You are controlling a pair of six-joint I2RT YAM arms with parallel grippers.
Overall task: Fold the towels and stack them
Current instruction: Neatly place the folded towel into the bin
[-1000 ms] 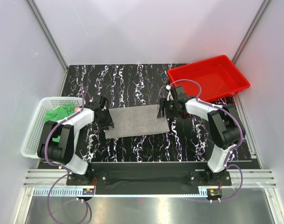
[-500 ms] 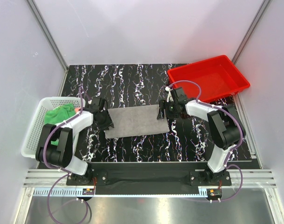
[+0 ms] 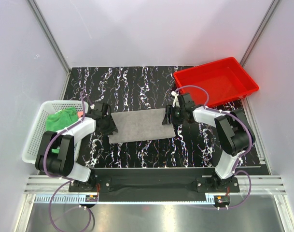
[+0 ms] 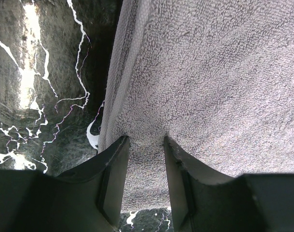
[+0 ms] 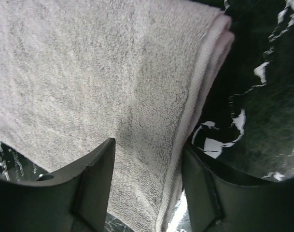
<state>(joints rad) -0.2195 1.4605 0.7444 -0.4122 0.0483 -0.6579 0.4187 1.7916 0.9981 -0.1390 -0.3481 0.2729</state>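
A grey towel (image 3: 139, 125) lies flat and folded on the black marbled table, between my two grippers. My left gripper (image 3: 109, 127) is at its left edge. In the left wrist view (image 4: 146, 140) the jaws stand narrow and pinch a puckered strip of the grey towel (image 4: 209, 72). My right gripper (image 3: 167, 119) is at the towel's right edge. In the right wrist view (image 5: 147, 145) the jaws stand wider apart and straddle the doubled edge of the towel (image 5: 89, 63). A green towel (image 3: 60, 120) and a sliver of pink cloth (image 3: 80, 113) lie in the basket. The pale blue-white towel is out of view.
A white lattice basket (image 3: 33, 140) stands at the table's left edge, beside the left arm. A red tray (image 3: 245, 72) sits at the back right. Pale walls close in the table on three sides.
Both grippers have stayed at the towel's ends and shifted only slightly. The towel has not visibly moved.
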